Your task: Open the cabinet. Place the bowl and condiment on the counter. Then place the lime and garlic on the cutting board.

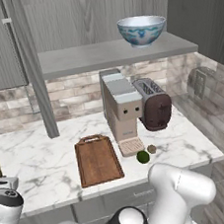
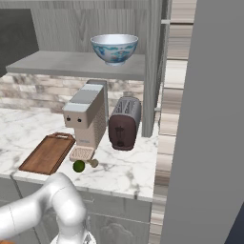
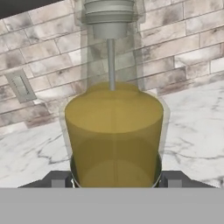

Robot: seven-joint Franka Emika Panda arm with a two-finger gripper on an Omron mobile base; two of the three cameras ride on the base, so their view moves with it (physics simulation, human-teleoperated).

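1. The pincer (image 3: 114, 180) has one finger on each side of the condiment (image 3: 113, 131) — it grips the bottle, which seems to stand on the desk (image 1: 40, 157) at the far left.
2. The bowl (image 1: 141, 30) waits on the shelf of the open cabinet (image 1: 111, 52), near the front edge.
3. The lime (image 1: 143, 156) and the garlic (image 1: 152, 149) lie just beside the cutting board (image 1: 96, 160) — the board is bare, with free room.

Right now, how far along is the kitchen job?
Done: the cabinet is open. In hand: the condiment sits between the hand's fingertips, low over the counter. Left: the bowl is on the shelf, and the lime and garlic lie beside the cutting board.
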